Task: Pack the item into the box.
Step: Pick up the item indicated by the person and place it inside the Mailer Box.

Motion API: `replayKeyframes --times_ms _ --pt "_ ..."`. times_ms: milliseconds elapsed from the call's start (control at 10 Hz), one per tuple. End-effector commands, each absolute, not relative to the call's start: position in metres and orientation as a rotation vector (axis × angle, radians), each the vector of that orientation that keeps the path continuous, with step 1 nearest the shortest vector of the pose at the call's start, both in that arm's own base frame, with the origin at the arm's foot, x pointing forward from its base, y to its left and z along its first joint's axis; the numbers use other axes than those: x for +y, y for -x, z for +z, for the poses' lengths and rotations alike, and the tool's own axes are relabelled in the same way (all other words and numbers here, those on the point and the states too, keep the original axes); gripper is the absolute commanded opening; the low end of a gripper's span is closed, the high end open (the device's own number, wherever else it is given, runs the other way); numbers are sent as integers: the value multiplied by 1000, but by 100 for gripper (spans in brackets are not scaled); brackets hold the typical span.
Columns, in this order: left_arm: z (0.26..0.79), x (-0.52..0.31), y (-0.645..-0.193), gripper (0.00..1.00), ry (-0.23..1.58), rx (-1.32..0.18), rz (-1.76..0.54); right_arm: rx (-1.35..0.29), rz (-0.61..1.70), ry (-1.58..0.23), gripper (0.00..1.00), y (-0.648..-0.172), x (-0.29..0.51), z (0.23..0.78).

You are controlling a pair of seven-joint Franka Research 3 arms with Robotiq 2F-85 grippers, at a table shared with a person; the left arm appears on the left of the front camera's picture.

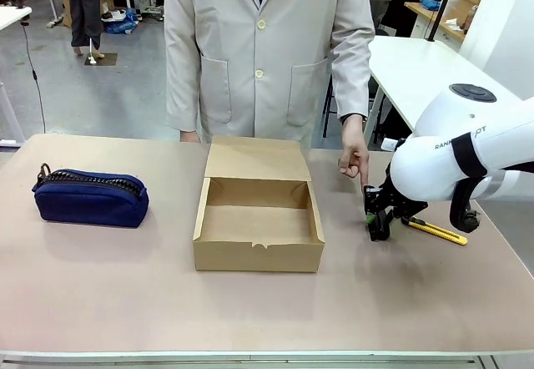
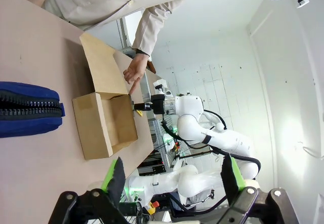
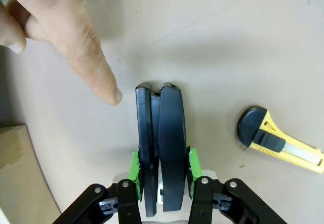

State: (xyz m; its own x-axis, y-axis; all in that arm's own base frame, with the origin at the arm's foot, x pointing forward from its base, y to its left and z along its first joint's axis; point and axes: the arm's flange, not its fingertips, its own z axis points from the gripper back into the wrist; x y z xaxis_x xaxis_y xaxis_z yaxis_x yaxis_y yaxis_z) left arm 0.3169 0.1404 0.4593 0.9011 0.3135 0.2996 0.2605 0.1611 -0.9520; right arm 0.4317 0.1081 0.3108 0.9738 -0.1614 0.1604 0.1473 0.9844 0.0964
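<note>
While a hand (image 3: pixel 55 36) points nearby, stapler (image 3: pixel 169 133) pinched in right gripper (image 3: pixel 162 169), jutting forward.

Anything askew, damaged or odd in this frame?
Nothing is spilled or damaged. One oddity: the person's forefinger points down close beside the stapler, which is turned on its side and clamped in the right tool. Finger and stapler look apart.
</note>
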Motion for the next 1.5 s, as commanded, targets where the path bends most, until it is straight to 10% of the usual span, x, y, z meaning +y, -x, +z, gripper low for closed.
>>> replayKeyframes --times_ms 0,400,700,1000,1100,1400 --pt "462 140 -318 100 1442 -512 22 -124 -58 -123 23 -416 107 333" --pt "462 140 -318 100 1442 -512 22 47 545 -190 23 -324 92 422" --pt "462 140 -318 100 1442 -512 22 -171 923 -371 23 -283 90 445" --pt "462 140 -318 100 1442 -512 22 4 689 -235 23 -320 109 451" --pt "462 140 -318 100 1442 -512 22 -48 787 -255 42 -311 106 466" --pt "462 140 -318 100 1442 -512 22 -238 1060 -157 42 -354 202 480"
